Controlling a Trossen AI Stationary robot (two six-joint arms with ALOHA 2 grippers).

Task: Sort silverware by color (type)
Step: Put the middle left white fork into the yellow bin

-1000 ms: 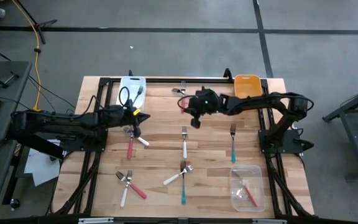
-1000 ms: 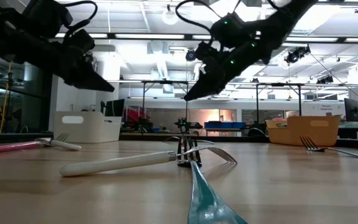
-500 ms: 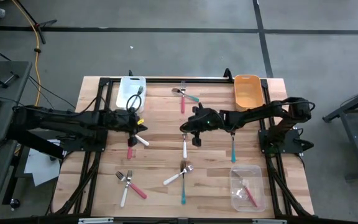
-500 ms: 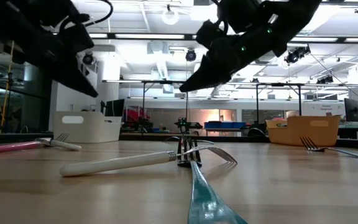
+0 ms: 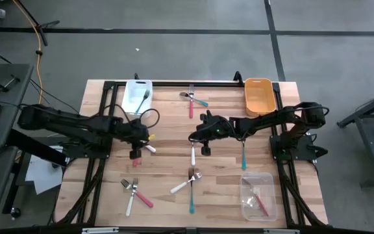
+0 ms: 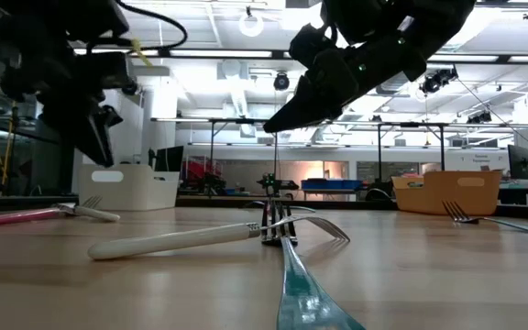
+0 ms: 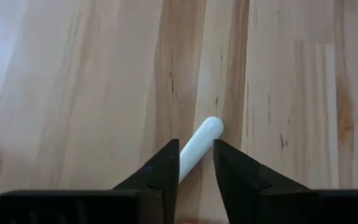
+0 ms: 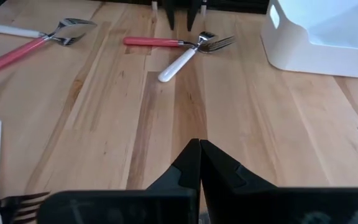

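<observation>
The silverware is forks and spoons scattered on the wooden table. A white-handled spoon (image 5: 149, 148) lies beside a red fork (image 5: 136, 160) at mid-left. My left gripper (image 7: 196, 168) hangs open above them, pointing down, a finger on either side of the white handle (image 7: 202, 138) without touching it. My right gripper (image 5: 195, 135) hovers shut above the table's middle, just beyond a white fork (image 5: 193, 155). A teal fork (image 5: 142, 101) lies in the white bin (image 5: 130, 97).
An orange bin (image 5: 259, 94) stands at the far right. A clear bin (image 5: 257, 198) holding a red fork sits near right. Other forks and spoons lie at the far middle (image 5: 193, 101), right (image 5: 243, 153), near middle (image 5: 191, 185) and near left (image 5: 135, 192).
My left gripper has gone toward the near edge and down, tipping until its fingers point steeply down over the white handle. My right gripper has come from the far middle toward the near edge and now hangs over the table's centre.
</observation>
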